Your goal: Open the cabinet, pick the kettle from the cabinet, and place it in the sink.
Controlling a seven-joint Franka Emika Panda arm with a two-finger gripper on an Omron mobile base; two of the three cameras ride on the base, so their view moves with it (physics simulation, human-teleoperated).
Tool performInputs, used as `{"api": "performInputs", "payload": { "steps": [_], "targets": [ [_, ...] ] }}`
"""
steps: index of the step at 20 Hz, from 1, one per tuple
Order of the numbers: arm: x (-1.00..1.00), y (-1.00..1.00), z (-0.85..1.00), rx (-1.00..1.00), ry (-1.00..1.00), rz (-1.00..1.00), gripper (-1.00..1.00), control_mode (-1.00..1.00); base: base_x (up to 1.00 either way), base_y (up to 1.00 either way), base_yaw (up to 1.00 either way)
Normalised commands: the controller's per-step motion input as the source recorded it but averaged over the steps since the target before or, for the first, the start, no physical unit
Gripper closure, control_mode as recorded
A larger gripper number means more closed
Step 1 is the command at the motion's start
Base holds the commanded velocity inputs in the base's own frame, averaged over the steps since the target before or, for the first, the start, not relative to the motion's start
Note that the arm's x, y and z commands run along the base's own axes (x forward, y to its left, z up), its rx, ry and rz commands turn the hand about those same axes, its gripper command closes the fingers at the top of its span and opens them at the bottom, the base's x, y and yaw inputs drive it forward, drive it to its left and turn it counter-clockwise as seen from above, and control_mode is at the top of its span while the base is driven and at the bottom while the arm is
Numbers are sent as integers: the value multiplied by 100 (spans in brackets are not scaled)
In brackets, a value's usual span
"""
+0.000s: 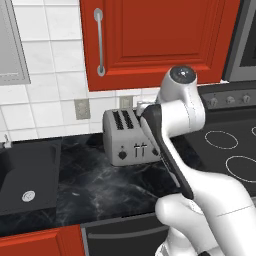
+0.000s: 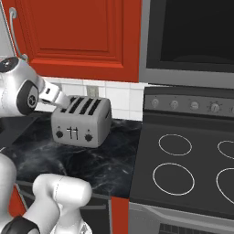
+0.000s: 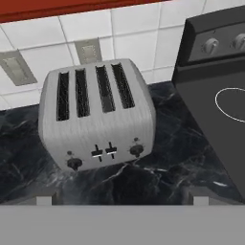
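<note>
Cabinet (image 1: pixel 150 40) door closed, up on wall above toaster (image 1: pixel 131 135), so kettle presumably inside, unseen. Gripper (image 3: pixel 122 200) jaws wide apart, empty, hovering near toaster. Door prob stiff, rigid; grab long silver handle (image 1: pixel 100 42) mid-bar. Sink (image 1: pixel 27 175) far left.

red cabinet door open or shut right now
Shut: the cabinet door sits flat in its frame, bar handle untouched, no interior showing.

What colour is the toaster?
Silver, with black slots and knobs; the toaster shows best in the hand view.
</note>
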Motion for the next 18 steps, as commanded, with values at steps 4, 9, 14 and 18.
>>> {"api": "performInputs", "payload": {
  "steps": [4, 9, 14, 18],
  "targets": [
    [-13, 41, 27, -3, -6, 0, -100, -100, 0, 0, 0],
    [-3, 43, 31, -4, 0, 0, -100, -100, 0, 0, 0],
    [-6, 43, 30, -7, -3, 1, -100, -100, 0, 0, 0],
    [-12, 43, 23, -9, -12, 6, -100, -100, 0, 0, 0]
  ]
}}
